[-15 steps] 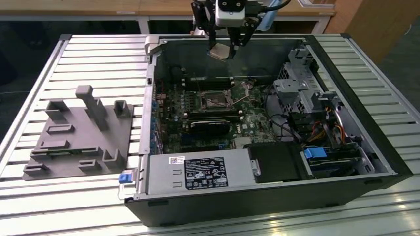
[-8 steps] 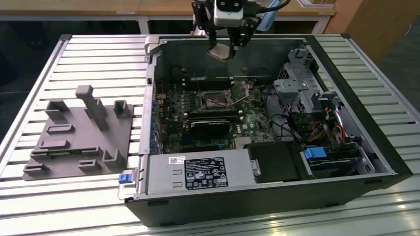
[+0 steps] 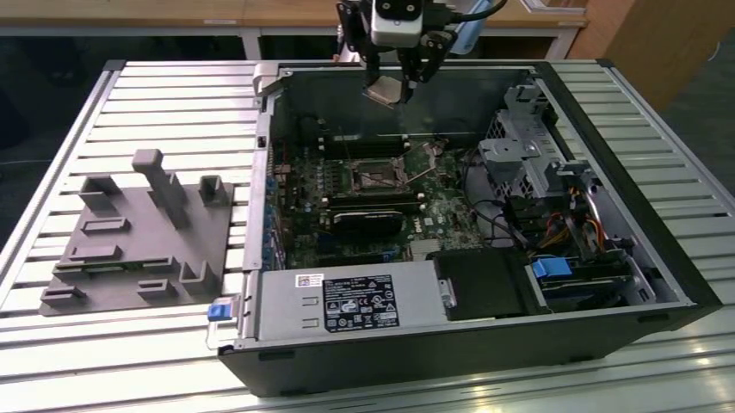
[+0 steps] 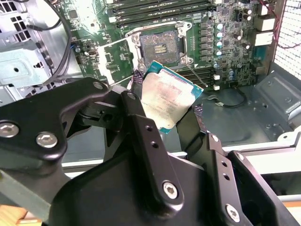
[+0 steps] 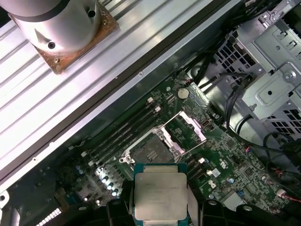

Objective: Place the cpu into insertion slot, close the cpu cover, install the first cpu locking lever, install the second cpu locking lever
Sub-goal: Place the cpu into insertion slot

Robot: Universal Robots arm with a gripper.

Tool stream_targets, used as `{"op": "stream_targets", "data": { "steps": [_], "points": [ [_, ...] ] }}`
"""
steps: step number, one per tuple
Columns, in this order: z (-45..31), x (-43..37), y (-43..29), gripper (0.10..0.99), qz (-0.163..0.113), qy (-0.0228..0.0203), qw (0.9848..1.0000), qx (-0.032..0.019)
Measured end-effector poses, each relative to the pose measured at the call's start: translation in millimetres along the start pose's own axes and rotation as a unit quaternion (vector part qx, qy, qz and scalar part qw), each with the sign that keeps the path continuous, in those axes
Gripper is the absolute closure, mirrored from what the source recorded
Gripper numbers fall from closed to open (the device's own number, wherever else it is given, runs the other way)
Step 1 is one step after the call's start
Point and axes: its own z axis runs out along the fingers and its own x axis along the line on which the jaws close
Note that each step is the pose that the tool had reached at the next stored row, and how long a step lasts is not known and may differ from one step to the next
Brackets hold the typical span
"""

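The cpu (image 4: pixel 165 101) is held by two opposite edges between the fingers of the gripper (image 3: pixel 397 84), which is closed on it. Its silvery face is turned towards both wrist views. It hangs in the air over the far part of the open computer case (image 3: pixel 483 357), clear of the green board.

Below it the insertion slot (image 5: pixel 151 153) lies uncovered, with the cpu cover (image 5: pixel 188 128) swung up beside it. Long memory slots (image 5: pixel 122 134) run just beside the slot. In the exterior view a black heatsink block (image 3: pixel 365 222) is seen on the slot's near side, and a power supply (image 3: pixel 344 305) is set along the near wall. A metal drive cage (image 3: pixel 540 155) and loose cables (image 3: pixel 569 228) are crowded at the exterior view's right. A grey moulded fixture (image 3: pixel 138 241) rests on the slatted counter (image 3: pixel 172 95) at the exterior view's left, close beside the case.
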Motion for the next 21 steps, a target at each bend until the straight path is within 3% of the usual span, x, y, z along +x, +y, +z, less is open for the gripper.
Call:
{"op": "stream_targets", "data": {
  "steps": [21],
  "points": [
    [0.4, 0.0, 0.0, 0.549, 0.047, -0.0042, 0.9989, -0.0009]
  ]
}}
